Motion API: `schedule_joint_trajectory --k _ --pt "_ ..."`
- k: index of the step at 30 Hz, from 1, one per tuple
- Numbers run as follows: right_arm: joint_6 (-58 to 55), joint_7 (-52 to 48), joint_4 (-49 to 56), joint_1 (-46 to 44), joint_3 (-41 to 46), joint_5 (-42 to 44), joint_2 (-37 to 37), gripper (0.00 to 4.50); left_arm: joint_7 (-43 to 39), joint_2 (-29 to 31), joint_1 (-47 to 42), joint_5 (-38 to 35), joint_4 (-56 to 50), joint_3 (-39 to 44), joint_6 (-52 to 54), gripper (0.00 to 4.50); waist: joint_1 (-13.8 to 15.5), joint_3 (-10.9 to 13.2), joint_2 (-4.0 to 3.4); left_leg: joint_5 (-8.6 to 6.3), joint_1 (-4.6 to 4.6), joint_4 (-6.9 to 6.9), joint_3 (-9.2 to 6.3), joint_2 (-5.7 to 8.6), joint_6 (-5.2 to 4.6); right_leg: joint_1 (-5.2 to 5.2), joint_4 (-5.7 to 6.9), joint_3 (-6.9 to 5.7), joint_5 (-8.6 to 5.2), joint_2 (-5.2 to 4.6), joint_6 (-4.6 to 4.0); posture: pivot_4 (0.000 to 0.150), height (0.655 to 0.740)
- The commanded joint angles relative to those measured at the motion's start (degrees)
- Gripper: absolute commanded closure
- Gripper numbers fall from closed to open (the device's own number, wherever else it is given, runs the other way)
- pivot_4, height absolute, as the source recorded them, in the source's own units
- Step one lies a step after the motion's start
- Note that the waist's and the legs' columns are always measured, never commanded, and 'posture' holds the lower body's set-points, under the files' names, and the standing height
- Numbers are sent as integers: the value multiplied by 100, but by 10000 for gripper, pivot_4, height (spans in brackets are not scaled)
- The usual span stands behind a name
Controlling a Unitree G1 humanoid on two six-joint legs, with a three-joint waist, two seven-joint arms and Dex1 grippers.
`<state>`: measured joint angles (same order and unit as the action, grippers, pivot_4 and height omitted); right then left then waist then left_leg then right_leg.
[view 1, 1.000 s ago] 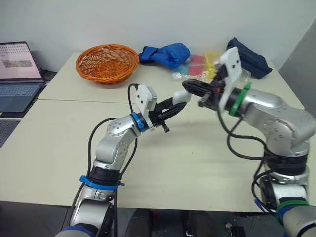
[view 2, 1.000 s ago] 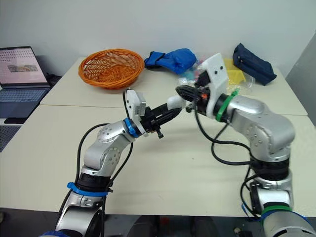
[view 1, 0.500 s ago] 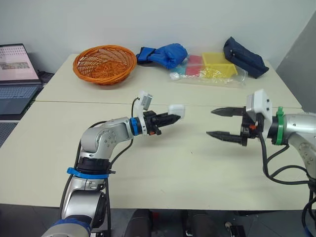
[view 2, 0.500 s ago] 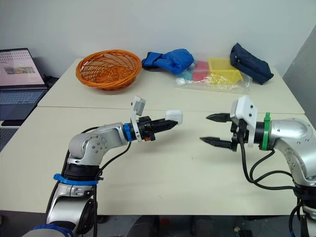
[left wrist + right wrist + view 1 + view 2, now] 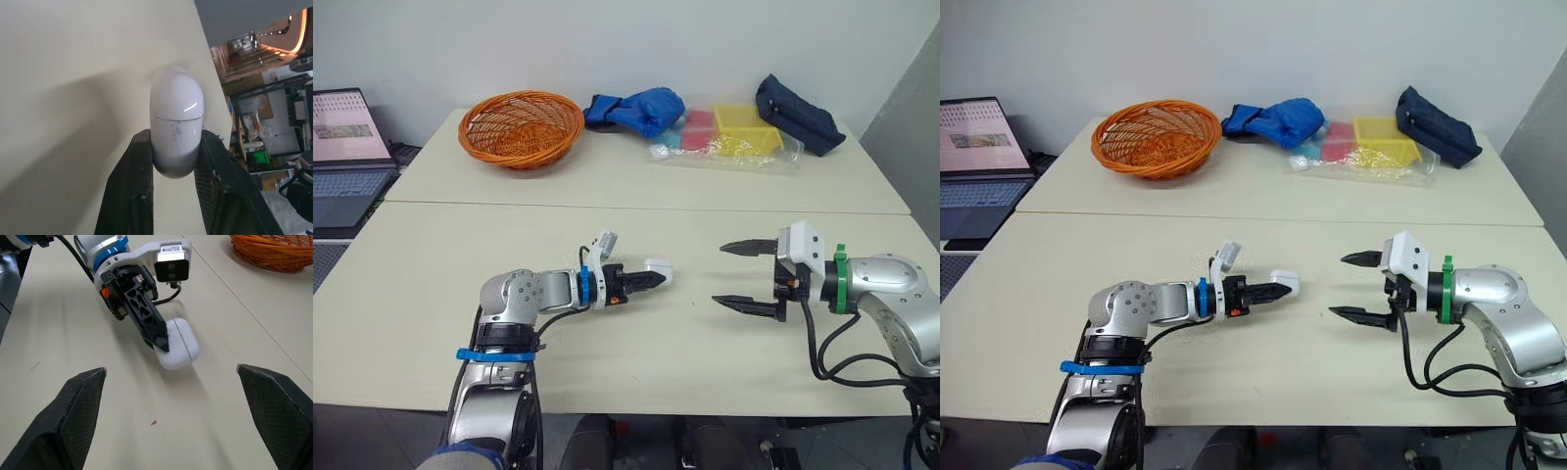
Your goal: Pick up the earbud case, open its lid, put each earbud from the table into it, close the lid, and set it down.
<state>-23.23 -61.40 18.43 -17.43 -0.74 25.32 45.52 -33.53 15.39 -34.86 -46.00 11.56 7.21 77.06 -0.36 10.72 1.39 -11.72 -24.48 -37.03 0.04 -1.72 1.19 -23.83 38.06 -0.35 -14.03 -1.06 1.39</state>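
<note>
1. Left gripper (image 5: pixel 649 280) was clamped on the earbud case (image 5: pixel 659 273). From the left wrist view I saw both black fingers (image 5: pixel 132 191) pressed against opposite sides of its lower half.
2. I read the case as white and glossy, with its lid shut. A thin seam ran around it, and the rounded lid end stuck out past the fingertips.
3. The case sat low over the table (image 5: pixel 685 362), in the near half and roughly midway across, with its shadow close beneath it. I could not tell whether it touched the surface.
4. My right gripper (image 5: pixel 720 274) was spread wide and held nothing. It pointed at the case from the robot's right and stayed clear of it, with bare tabletop between the two.
5. Along the far edge I saw an orange wicker basket (image 5: pixel 521 126) toward the left and a blue bundle of cloth (image 5: pixel 641 106) just beside it.
6. Right of the bundle lay a clear plastic bag (image 5: pixel 724 152) holding yellow and red pieces. A navy pouch (image 5: pixel 798 116) lay at the far right.
7. An open laptop (image 5: pixel 347 137) stood off the table's left end with its screen lit.
</note>
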Motion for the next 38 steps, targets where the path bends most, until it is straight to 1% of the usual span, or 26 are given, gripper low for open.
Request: schedule_joint_trajectory --k 1,2,5,7,8,10,14,15,17,18,19,20,22,24,25,26,28,29,34,38 --pt "146 25 36 -2 47 -73 -4 0 -82 53 -6 0 117 26 89 28001 -9 0 0 0 12 1 2 0 0 11 -1 2 -1 0 -1 1500 7400" --pt "127 40 7 -22 45 -53 -22 0 -106 69 -17 5 123 15 76 24461 -12 0 0 0 24 3 5 0 0 20 -2 4 -1 0 -1 1500 7400" --pt "135 57 -137 -129 16 -72 -95 0 -148 154 -46 64 213 39 -2 15664 -14 0 0 -1 56 6 5 -1 1 50 -6 4 -3 -1 -4 1500 7400" --pt "161 60 -235 -202 2 -107 -149 0 -137 222 -57 90 275 87 -34 8646 -14 0 0 -1 61 5 5 -1 1 53 -5 4 -2 -1 -5 1500 7400" --pt "163 56 -264 -232 -2 -114 -167 0 -150 287 -41 78 246 99 -10 7177 -14 0 0 -1 62 5 5 -1 1 53 -5 4 -2 -1 -5 1500 7400" --pt "176 35 -330 -285 -7 -129 -196 0 -121 408 -9 34 161 167 99 455 -17 0 -1 -1 62 6 5 -2 1 53 -4 5 -1 -1 -6 1500 7400" --pt "266 -24 -477 -338 -11 -173 -213 0 -212 797 214 -137 -259 196 453 455 -20 0 -1 -1 62 9 4 -4 1 53 -5 4 -2 0 -7 1500 7400" --pt "321 -57 -556 -342 0 -193 -198 0 -279 1029 305 -144 -442 214 484 455 -24 0 0 -1 62 10 4 -4 1 53 -5 4 -2 0 -7 1500 7400" --pt "446 -126 -685 -314 49 -218 -155 0 -509 1478 407 -82 -723 281 178 455 -46 0 0 -1 62 12 5 -6 1 52 -7 6 -3 0 -8 1500 7400" --pt "575 -154 -748 -266 80 -280 -111 0 -725 1716 461 135 -881 223 -397 455 -48 0 0 -1 61 13 5 -7 2 52 -8 5 -3 0 -9 1500 7400" --pt "681 -218 -808 -147 174 -284 -38 0 -1371 2214 608 680 -1210 -17 -1640 455 -48 0 0 -1 61 14 4 -6 2 51 -7 5 -4 -1 -10 1500 7400" --pt "759 -264 -851 -63 239 -282 14 0 -1845 2566 722 1075 -1430 -207 -2548 455 -48 3 4 -1 60 15 5 -6 2 47 -7 4 -6 -2 -14 1500 7400" --pt "753 -280 -896 49 352 -201 74 0 -2595 3100 1010 1664 -1573 -476 -3958 455 2 3 4 -2 59 22 6 -8 4 45 -8 1 -33 -8 -67 1500 7400" --pt "569 -224 -868 94 473 -43 90 0 -2990 3389 1345 2089 -1457 -485 -5074 455 30 -6 -11 -3 60 27 14 -11 4 45 -11 2 -29 -27 -86 1500 7400" --pt "484 -199 -846 110 522 24 84 0 -3089 3453 1484 2259 -1379 -437 -5550 455 33 -11 -21 -3 60 31 17 -18 4 44 -12 3 -24 -38 -97 1500 7400" --pt "469 -242 -802 153 553 63 123 0 -2879 3427 1566 2405 -1270 -342 -5727 455 35 -11 -21 -3 63 37 23 -18 4 44 -18 9 -24 -64 -96 1500 7400" --pt "468 -272 -747 213 602 73 170 0 -2400 3339 1625 2819 -1017 -236 -6216 455 41 -8 -15 -3 58 38 24 -11 3 44 -22 1 -26 -86 -90 1500 7400" --pt "396 -244 -717 219 634 112 174 0 -2294 3271 1616 2841 -984 -171 -6288 455 42 -6 -12 -3 55 37 24 -11 2 44 -24 -2 -39 -88 -66 1500 7400" --pt "262 -91 -725 100 643 169 118 0 -2318 3073 1307 2574 -932 -70 -6048 455 78 -4 -7 -3 47 32 19 -9 2 44 -25 -16 -37 -85 -59 1500 7400" --pt "307 -56 -786 67 562 89 69 0 -2452 3048 1216 2657 -919 -257 -6011 455 64 -4 -7 -3 49 31 22 -5 2 45 -24 -12 -28 -49 -43 1500 7400"
